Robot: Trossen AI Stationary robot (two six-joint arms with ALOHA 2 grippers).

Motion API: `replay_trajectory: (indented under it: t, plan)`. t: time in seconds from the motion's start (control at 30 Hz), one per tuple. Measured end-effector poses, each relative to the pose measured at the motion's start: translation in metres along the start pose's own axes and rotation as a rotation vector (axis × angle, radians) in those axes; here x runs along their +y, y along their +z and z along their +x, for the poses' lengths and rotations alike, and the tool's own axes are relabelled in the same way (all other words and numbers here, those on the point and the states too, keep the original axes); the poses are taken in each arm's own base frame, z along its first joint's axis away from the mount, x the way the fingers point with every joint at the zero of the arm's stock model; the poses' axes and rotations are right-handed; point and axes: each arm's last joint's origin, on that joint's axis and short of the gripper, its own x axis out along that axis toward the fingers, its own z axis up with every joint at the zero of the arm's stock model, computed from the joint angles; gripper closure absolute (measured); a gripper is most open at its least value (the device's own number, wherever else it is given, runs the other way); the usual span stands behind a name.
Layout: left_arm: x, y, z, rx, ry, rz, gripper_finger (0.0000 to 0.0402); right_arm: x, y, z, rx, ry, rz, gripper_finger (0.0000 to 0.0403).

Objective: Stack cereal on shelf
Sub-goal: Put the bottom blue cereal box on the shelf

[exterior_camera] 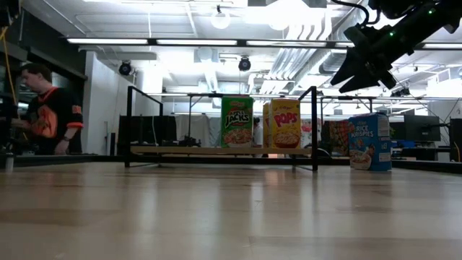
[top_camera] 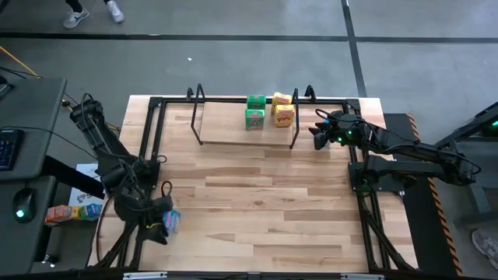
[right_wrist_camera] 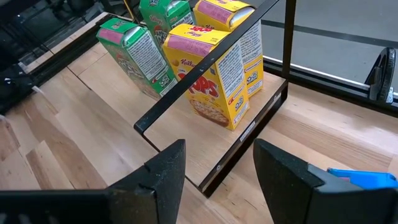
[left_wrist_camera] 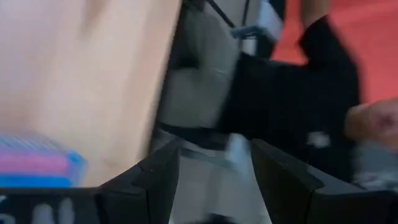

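Shelf (top_camera: 233, 132) stands at the upper middle of the overhead frame, a pale plank between two black wire hoops, and four cereal boxes stand on its right half: two green boxes (top_camera: 255, 111) side by side with two yellow-orange boxes (top_camera: 283, 110), each pair lined up one behind the other. From table height they read as a green box (exterior_camera: 237, 121) and a yellow one (exterior_camera: 286, 124) upright and touching or nearly so. The right gripper (top_camera: 320, 132) hangs just off the shelf's right hoop, up in the air, fingers part open with nothing between them; its own camera looks down past the open fingers (right_wrist_camera: 166, 171) at the hoop and the boxes behind it. A blue box (exterior_camera: 369, 141) stands on the table to the right of the shelf in the low view, apart from the others. The left gripper (top_camera: 159, 222) sits at the lower left of the overhead frame, near the table's edge, with another blue box (top_camera: 171, 220) right at its tip; its fingers (left_wrist_camera: 163, 180) look parted, and the blue box (left_wrist_camera: 37, 163) lies beside them rather than between. A person (exterior_camera: 45, 112) in dark clothes stands at the far left beyond the table.
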Motion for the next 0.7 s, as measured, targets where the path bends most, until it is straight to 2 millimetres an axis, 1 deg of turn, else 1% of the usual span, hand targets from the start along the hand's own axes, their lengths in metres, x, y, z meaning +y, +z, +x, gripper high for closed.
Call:
replay_trajectory:
  t: [0.13,0.27,0.4,0.53,0.7]
  plan:
    - [-0.0053,0.0006,-0.0002,0.012,-0.057,-0.226,0.0213,0.0,0.0,0.0,0.0,0.0,-0.01,0.0221]
    - [-0.0061,0.0028,-0.0002,-0.035,-0.068,-0.406,0.0213,0.0,0.0,0.0,0.0,0.0,-0.062,0.0221]
    - [-0.0084,0.0034,-0.0004,-0.029,-0.096,-0.569,0.0213,0.0,0.0,0.0,0.0,-0.001,-0.09,0.0221]
    - [-0.0085,0.0039,-0.0002,-0.062,-0.103,-0.658,0.0213,-0.0012,0.0006,0.0,-0.019,-0.043,-0.091,0.0221]
    - [-0.0013,0.0048,0.0062,-0.167,-0.03,-0.637,0.0213,-0.0032,0.0018,-0.0002,-0.052,-0.117,-0.115,0.0221]
